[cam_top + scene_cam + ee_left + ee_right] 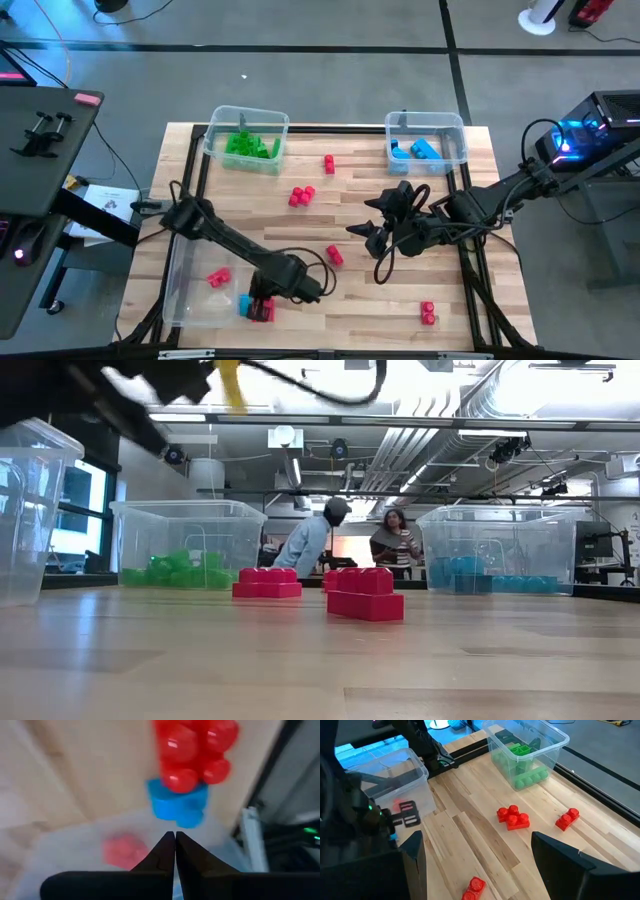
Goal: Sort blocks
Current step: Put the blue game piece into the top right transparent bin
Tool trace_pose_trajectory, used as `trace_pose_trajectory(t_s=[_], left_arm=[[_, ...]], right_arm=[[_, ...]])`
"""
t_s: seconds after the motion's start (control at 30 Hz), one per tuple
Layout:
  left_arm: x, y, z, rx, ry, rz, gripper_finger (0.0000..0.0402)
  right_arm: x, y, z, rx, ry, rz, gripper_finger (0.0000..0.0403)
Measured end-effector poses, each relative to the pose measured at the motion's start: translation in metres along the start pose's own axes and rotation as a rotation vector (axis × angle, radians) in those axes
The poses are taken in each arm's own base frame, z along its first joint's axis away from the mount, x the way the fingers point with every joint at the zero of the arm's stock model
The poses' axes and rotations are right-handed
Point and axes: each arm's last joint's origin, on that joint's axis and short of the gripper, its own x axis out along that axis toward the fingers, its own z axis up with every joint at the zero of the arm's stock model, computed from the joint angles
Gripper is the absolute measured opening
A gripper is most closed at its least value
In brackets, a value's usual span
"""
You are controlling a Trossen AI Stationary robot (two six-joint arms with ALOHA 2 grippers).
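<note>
Here the left gripper (262, 306), fingers together and empty, hovers by a red-and-blue block cluster (187, 775) near the table's (350, 310) front edge; the right gripper (372, 215), fingers apart, waits mid-table among scattered red blocks (302, 195).

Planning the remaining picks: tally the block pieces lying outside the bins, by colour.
Red pieces: 4
Red-and-blue cluster: 1
Green: 0
Total: 5
</note>
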Motion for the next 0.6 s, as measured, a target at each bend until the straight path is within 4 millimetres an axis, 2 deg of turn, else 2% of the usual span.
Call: trace_pose_trajectory(t_s=[0.27, 0.4, 0.6], left_arm=[[0.01, 0.0, 0.009, -0.114, 0.059, -0.103, 0.0], [0.012, -0.005, 0.007, -0.147, 0.081, -0.138, 0.0], [0.025, -0.013, 0.011, -0.163, 0.116, -0.1, 0.0]], right_arm=[[0.008, 0.005, -0.005, -0.033, 0.019, -0.015, 0.0238], [0.014, 0.008, -0.009, -0.054, 0.041, -0.028, 0.0238], [0.022, 0.013, -0.014, -0.08, 0.063, -0.033, 0.0238]])
